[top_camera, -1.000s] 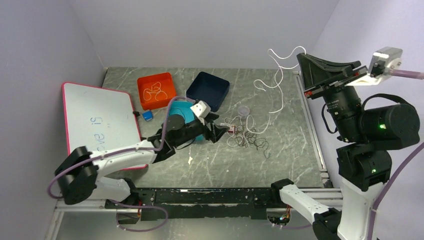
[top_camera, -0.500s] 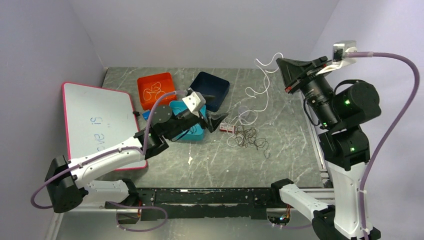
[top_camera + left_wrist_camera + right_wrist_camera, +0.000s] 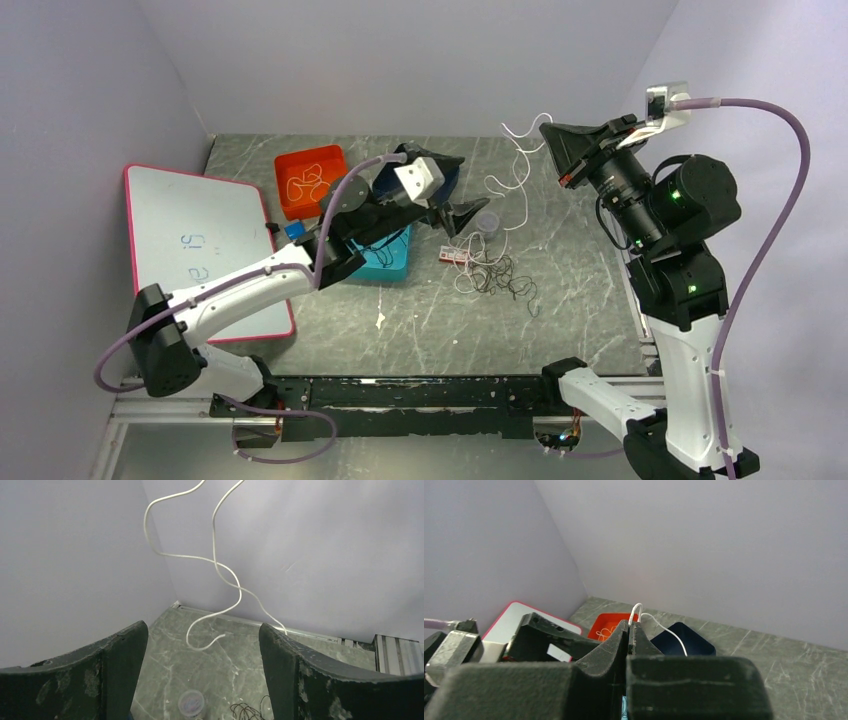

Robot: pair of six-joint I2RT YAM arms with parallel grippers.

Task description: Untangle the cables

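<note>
The white cable is up in the air, hanging in a couple of loose loops off the right fingers. They're pinched completely shut on its top end. The lower end dangles over the back of the counter, and I can't tell if the tip actually touches down. The black tangle sits on the counter below and nearer, next to a little clear round lid. As far as I can tell part of the white one is mixed in with it.

The left fingers are spread wide with nothing in them. They're raised over the trays and aimed at the hanging loops.

If this were me, I'd keep the right pinch shut and hold it high so the cable hangs as straight as it can. Then I'd bring the left in low on the dangling part and close on one strand only. The two passes cross in the middle, so grabbing there would just make a new knot. Staying above the black pile also avoids dragging it along.

The orange tray has a white cable coiled in it already, so my guess is this one goes there too.
</note>
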